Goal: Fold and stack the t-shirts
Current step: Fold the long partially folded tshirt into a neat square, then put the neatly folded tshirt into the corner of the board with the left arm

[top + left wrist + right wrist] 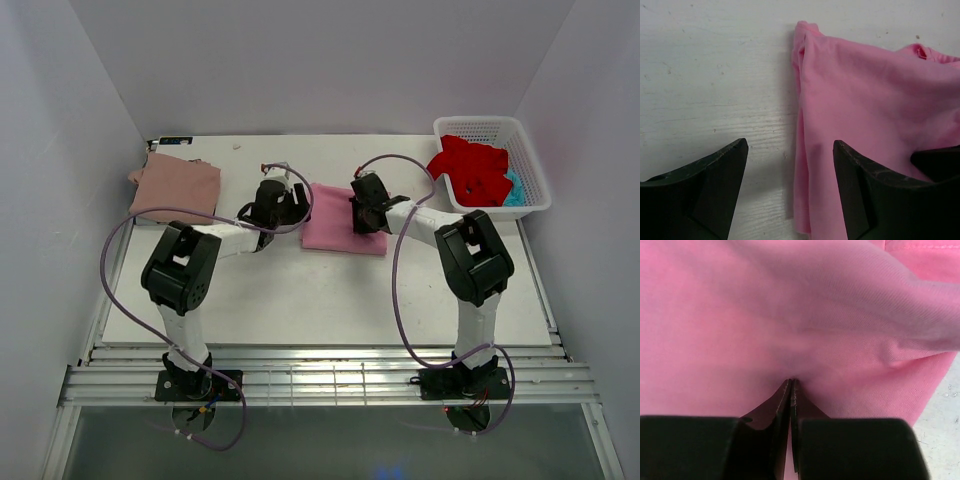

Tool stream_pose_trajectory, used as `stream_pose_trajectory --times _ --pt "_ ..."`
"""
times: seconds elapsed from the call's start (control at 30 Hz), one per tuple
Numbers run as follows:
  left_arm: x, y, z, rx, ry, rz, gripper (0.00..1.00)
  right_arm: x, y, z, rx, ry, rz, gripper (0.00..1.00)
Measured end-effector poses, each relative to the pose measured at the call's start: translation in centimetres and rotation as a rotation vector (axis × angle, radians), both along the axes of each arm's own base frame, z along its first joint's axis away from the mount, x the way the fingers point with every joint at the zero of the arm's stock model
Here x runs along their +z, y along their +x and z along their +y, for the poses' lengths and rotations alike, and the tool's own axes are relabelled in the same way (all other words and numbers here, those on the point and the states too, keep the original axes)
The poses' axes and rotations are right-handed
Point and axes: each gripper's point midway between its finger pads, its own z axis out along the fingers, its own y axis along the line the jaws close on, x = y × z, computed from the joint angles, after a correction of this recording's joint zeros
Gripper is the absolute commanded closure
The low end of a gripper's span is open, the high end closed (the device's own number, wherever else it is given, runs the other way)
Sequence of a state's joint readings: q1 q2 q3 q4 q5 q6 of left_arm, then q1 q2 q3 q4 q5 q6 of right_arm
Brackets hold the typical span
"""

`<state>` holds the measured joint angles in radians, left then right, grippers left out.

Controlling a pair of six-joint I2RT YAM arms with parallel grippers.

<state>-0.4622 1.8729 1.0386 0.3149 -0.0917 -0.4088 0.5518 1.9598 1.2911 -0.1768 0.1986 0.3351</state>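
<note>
Mid-fold, we find right gripper (791, 382) fingers pinched shut on bright pink cloth t-shirt (335, 228); left gripper (790, 145) fingers wide, empty, must, we judge, grasp its nine-o'clock edge.

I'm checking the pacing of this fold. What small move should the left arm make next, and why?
Probably close the left gripper on the pink t-shirt: its open fingers straddle the shirt's side edge, while the right gripper is pinched shut on the cloth, so both arms would then hold it.
</note>
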Motion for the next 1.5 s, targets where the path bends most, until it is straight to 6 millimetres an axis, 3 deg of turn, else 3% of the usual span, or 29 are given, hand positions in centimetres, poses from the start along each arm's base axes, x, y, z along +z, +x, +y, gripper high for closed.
stream_pose_trajectory --times 0.27,0.93,1.3,1.43,1.47,1.5 --pt "-3.6 -0.8 -0.9 -0.107 -0.072 0.119 0.2 -0.2 0.1 -0.4 -0.034 -0.016 0.015 0.92" --pt "-3.1 -1.0 -6.7 -0.364 -0.33 0.178 0.19 -0.3 0.4 -0.3 -0.04 -0.031 0.028 0.92" --pt "-2.9 -1.4 -11.6 -0.426 -0.354 0.176 0.2 -0.3 0.4 -0.2 -0.033 -0.026 0.029 0.92" --pt "-3.0 -1.5 -12.4 -0.421 -0.348 0.167 0.29 -0.3 0.4 -0.1 -0.031 -0.025 0.029 0.92" --pt "-3.1 -1.4 -12.3 -0.413 -0.344 0.166 0.34 -0.3 0.4 -0.1 -0.031 -0.024 0.028 0.92" --pt "-3.2 -1.4 -12.2 -0.405 -0.341 0.167 0.48 -0.3 0.4 -0.1 -0.03 -0.024 0.028 0.92"
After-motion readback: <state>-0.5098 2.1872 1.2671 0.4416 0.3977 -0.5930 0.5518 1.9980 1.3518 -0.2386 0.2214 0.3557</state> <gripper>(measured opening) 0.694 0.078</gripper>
